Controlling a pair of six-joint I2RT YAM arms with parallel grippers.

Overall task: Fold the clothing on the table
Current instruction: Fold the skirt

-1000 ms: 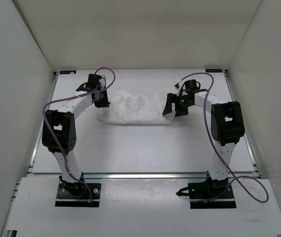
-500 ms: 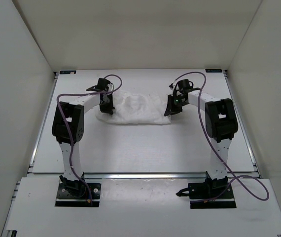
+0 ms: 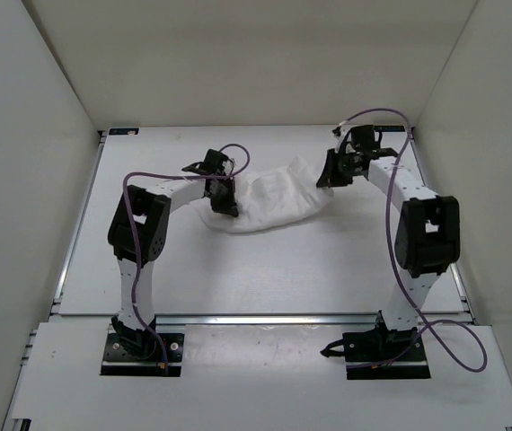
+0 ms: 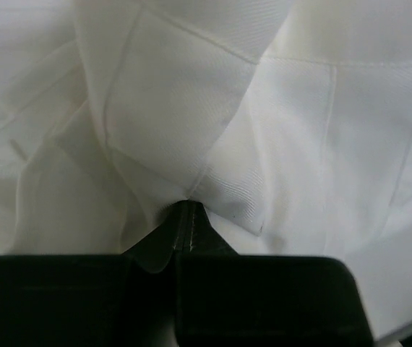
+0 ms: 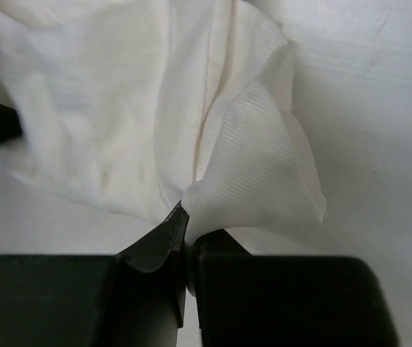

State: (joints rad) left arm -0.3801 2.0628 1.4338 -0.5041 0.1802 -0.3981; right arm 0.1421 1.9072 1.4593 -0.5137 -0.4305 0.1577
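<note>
The white clothing [image 3: 274,199] lies bunched and stretched in a slant across the far middle of the table [image 3: 265,269]. My left gripper [image 3: 226,204] is shut on its near left end; in the left wrist view the fabric [image 4: 191,130] fans out from the closed fingertips [image 4: 189,213]. My right gripper [image 3: 326,175] is shut on the far right end. In the right wrist view a fold of cloth [image 5: 256,173] is pinched between the black fingers [image 5: 181,217], and the rest of the garment hangs off to the left.
White walls enclose the table on the left, the back and the right. A metal rail [image 3: 265,318] runs along the near edge in front of both arm bases. Purple cables loop over each arm.
Both grippers have shut on the clothing's ends. The left one has moved right and nearer, the right one farther back and right, pulling the garment from a flat heap into a slanted band.
</note>
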